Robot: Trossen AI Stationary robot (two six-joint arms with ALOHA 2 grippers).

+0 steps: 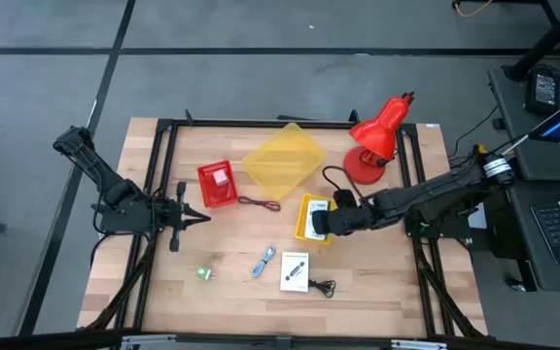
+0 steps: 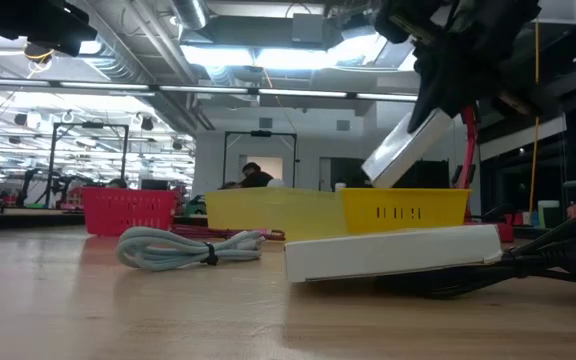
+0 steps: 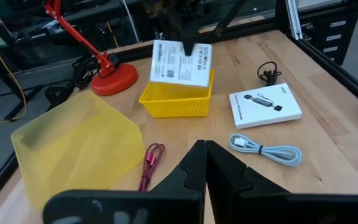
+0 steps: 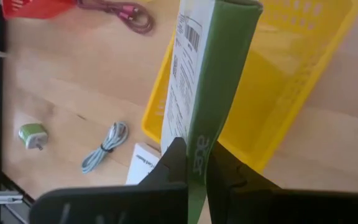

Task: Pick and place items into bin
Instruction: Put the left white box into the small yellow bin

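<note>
My right gripper (image 1: 325,222) is shut on a flat white box with a green edge (image 4: 219,74), held over a small yellow basket (image 1: 311,206). My left gripper (image 1: 192,216) is shut and empty at the table's left. On the wood near the front edge lie a green object (image 1: 203,273), a blue-grey cable (image 1: 264,262), a white packet (image 1: 296,271) and a black cord (image 1: 323,287). A dark red cord (image 1: 259,203) lies beside a red basket (image 1: 217,184) that holds a white card. My right gripper pinches the white box between its two fingers across its thin thickness, at the end of the green edge (image 4: 199,146). The fingers slant down from the table's right. The box (image 2: 408,150) hangs tilted, its lower end just above the yellow basket's rim (image 2: 403,195), clear of it.
A large yellow bin (image 1: 282,158) lies at the back centre. A red desk lamp (image 1: 377,136) stands at the back right. Black frame rails run along the table's sides.
</note>
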